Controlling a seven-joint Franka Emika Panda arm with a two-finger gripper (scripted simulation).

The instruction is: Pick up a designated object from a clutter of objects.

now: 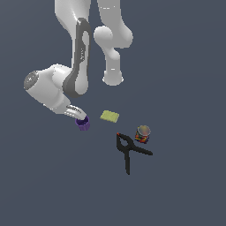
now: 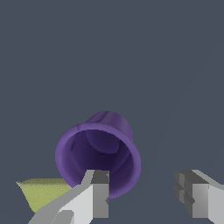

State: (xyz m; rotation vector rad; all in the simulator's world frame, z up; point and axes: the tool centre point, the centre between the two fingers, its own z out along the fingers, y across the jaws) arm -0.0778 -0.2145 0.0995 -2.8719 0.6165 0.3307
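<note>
The designated object, a small purple cup (image 1: 83, 124), stands on the dark floor at the exterior view's left. In the wrist view the cup (image 2: 98, 151) shows its open rim and hollow inside. My gripper (image 1: 76, 112) hangs right over it, tilted, and partly covers it. The gripper (image 2: 144, 194) is open. One finger (image 2: 99, 194) overlaps the cup's rim, while the other finger (image 2: 194, 197) stands well off to the side over bare floor. Nothing is held.
The rest of the clutter lies toward the exterior view's right. A flat yellow-green pad (image 1: 109, 116) (image 2: 41, 190) lies close beside the cup. Farther on are a black spring clamp (image 1: 129, 150) with red tips and a small multicoloured can (image 1: 143, 133).
</note>
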